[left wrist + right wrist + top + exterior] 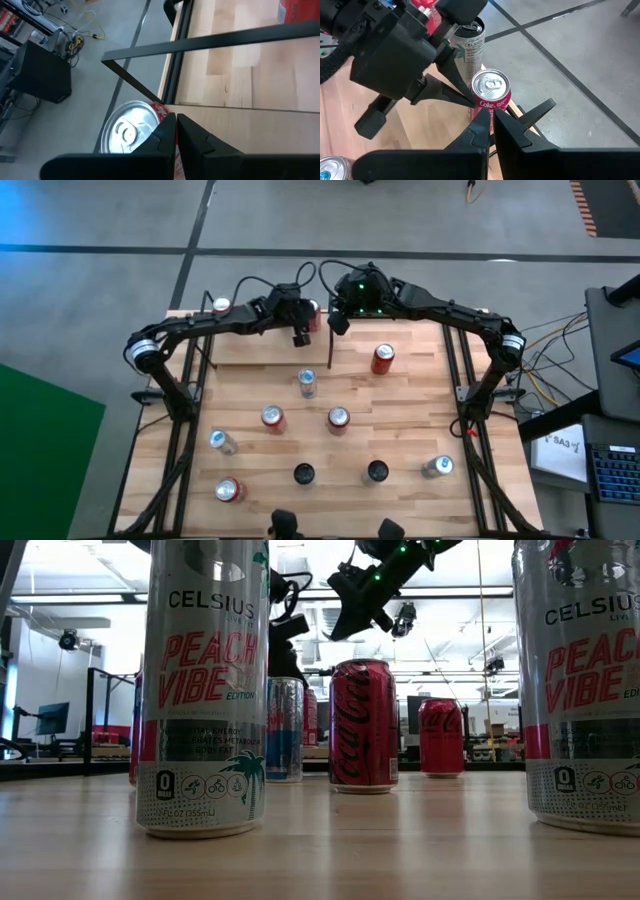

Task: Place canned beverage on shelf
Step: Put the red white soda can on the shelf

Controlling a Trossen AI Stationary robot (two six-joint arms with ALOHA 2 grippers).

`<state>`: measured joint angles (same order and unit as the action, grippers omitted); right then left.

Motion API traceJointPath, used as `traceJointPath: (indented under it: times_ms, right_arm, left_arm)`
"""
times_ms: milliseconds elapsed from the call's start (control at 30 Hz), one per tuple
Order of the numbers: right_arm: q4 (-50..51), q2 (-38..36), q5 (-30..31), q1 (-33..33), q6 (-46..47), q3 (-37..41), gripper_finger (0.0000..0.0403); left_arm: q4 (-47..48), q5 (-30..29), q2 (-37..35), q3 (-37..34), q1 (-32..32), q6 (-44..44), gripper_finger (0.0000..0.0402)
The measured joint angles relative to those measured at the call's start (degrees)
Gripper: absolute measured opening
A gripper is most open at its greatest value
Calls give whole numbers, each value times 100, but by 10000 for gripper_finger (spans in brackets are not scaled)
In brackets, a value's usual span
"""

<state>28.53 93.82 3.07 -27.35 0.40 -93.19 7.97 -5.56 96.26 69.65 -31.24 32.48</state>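
Observation:
A red Coke can (pixel 490 92) stands upright on its base at the far right corner of the shelf (pixel 260 350), a light wood board edged by black rods. In the high view the can (pixel 314 313) shows between the two grippers. My left gripper (pixel 470 100) is shut, its tips at the can's side; in its own wrist view (pixel 176 125) the can's silver top (pixel 127 132) lies beside the fingers. My right gripper (pixel 491 117) is shut and hangs above and near the can, touching nothing. A Celsius can (pixel 470 42) stands behind the Coke can. My left gripper's shut fingertips (pixel 466 96) meet the Coke can's red side wall (pixel 479 104) just under its rim. They slant down at it from the table's left. The can stands upright on the shelf board, held by nothing.
Several more cans stand on the table below the shelf, among them a red one (pixel 383 358), a silver one (pixel 307 382) and two tall Celsius cans (pixel 205 690) close to the low camera. A black rod (pixel 215 42) crosses in front of the left gripper.

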Motion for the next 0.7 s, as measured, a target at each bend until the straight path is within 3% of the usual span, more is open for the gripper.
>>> traceJointPath:
  times_ms: [200, 700]
  right_arm:
    - [33, 2, 2, 13, -1, 0, 12]
    - [8, 2, 2, 13, -42, 0, 12]
  left_arm:
    - [358, 8, -76, 4, -5, 136, 0]
    - [-177, 4, 88, 4, -72, 147, 0]
